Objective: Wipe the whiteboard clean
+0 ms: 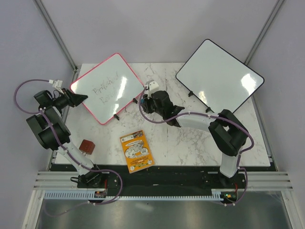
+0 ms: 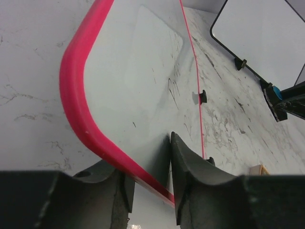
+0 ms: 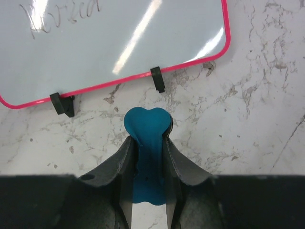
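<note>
The whiteboard (image 1: 107, 88) with its pink frame stands tilted on small black feet at the back left of the marble table, with faint handwriting on it. My left gripper (image 1: 82, 98) is at its left corner. In the left wrist view the pink frame (image 2: 78, 109) passes between the jaws of that gripper (image 2: 147, 157): one finger lies on the white face, the other behind the edge. My right gripper (image 1: 148, 98) sits just off the board's right corner, shut on a blue eraser (image 3: 147, 125). The right wrist view shows the board's lower edge (image 3: 119, 38) a little ahead of the right gripper (image 3: 147, 139).
A larger black-framed whiteboard (image 1: 219, 76) leans at the back right. An orange booklet (image 1: 137, 151) lies near the front edge, and a small red-brown block (image 1: 87, 146) sits to its left beside the left arm. Grey walls close in both sides.
</note>
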Motion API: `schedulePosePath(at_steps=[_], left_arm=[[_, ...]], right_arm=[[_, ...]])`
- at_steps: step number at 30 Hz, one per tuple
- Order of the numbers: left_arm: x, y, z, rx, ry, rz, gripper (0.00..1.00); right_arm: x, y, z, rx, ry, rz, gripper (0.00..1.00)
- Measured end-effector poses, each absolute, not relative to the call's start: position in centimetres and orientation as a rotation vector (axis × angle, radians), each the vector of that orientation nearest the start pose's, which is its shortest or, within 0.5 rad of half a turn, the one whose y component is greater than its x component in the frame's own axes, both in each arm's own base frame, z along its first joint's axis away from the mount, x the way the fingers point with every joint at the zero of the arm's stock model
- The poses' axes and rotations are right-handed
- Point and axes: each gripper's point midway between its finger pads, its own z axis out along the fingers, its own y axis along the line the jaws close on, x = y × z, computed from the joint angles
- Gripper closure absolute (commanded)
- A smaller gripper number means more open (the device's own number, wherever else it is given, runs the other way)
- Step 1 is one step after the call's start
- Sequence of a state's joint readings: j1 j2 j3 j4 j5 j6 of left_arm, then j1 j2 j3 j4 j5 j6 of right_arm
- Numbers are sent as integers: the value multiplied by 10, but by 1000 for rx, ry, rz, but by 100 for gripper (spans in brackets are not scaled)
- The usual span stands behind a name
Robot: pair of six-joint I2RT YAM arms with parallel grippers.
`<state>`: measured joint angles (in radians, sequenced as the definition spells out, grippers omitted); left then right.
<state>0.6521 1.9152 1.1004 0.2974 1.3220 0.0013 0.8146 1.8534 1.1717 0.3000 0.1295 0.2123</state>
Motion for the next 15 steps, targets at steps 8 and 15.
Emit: schedulePosePath(at_steps=[8,15], left_arm=[[401,85,148,154,1741,-1138,98],[396,84,146,167,1740,-1145,98]], right_arm=[[380,404,167,-520,1828,614,100],[392,417,201,-496,1727,647,100]])
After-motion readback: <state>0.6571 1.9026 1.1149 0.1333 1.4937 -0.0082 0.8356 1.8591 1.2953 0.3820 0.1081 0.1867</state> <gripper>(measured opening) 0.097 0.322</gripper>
